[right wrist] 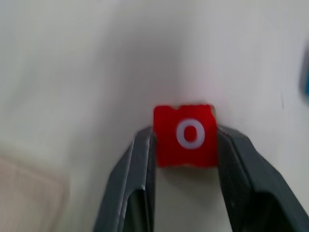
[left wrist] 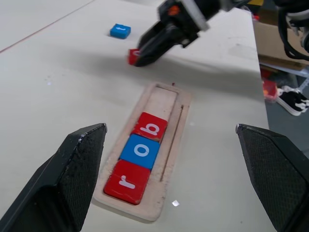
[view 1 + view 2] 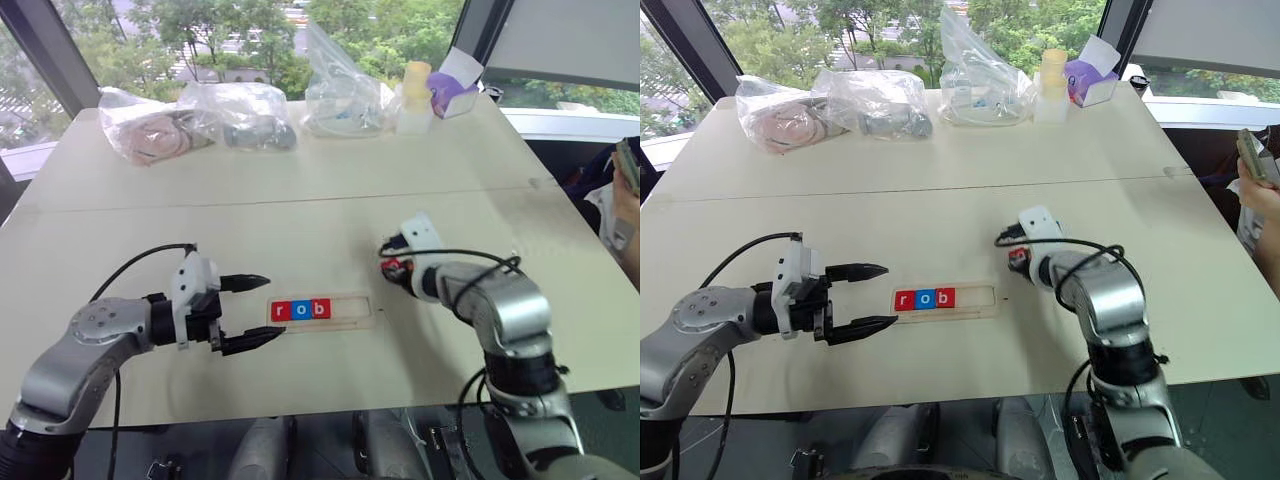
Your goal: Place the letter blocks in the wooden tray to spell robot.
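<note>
The red o block (image 1: 188, 135) sits pinched between my right gripper's (image 2: 137, 57) fingers, right of centre in the head views. Lower centre, the wooden tray (image 3: 352, 310) holds r (image 2: 126, 181), o (image 2: 141, 150) and b (image 2: 151, 127) at its left end. A blue block (image 2: 120, 31) lies beyond. My left gripper (image 3: 247, 312) hangs spread beside the tray's left end.

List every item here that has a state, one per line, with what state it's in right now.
wooden tray: flat on the table, three slots filled, two free.
r, o, b blocks: seated in the tray, spelling "rob".
red o block: pinched between the right gripper's fingers.
blue block: loose on the table, apart from the tray.
right gripper: shut on the red o block.
left gripper: open, holding nothing, beside the tray.
</note>
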